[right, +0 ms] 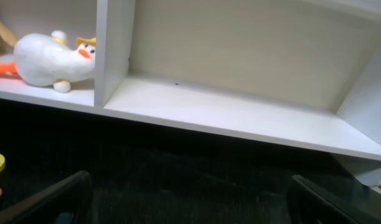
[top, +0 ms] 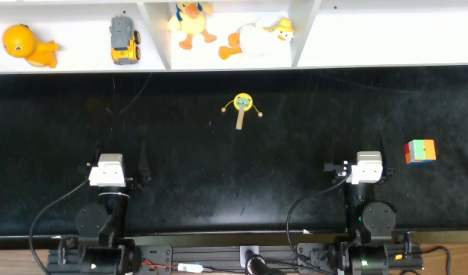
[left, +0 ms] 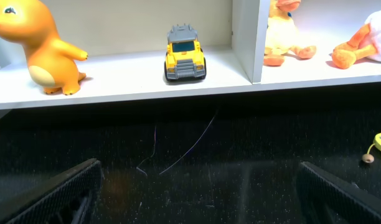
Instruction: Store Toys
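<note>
Left end effector (left: 198, 169) and right end effector (right: 190, 180) are both sitting released, fingers spread wide, over the black table (top: 219, 176), while the yellow round rattle drum with wooden handle (top: 242, 107) is lying near the white shelf (top: 372, 46) and the multicoloured cube (top: 420, 150) is lying at the table's right side.

A small hand drum (top: 242, 107) is seen on the black table (top: 180, 168). Beyond it a white shelf (top: 372, 38) is set along the far edge. A yellow plush duck (top: 192, 21) and a white plush duck (top: 257, 38) are kept in the compartment straight beyond the drum, and a yellow truck (top: 125, 40) and an orange figure (top: 27, 44) in the compartment left of it. A multicoloured cube (top: 420, 150) is placed well right of the drum. The left arm (top: 106, 172) and right arm (top: 368, 168) are folded nearer than the drum, one each side.
</note>
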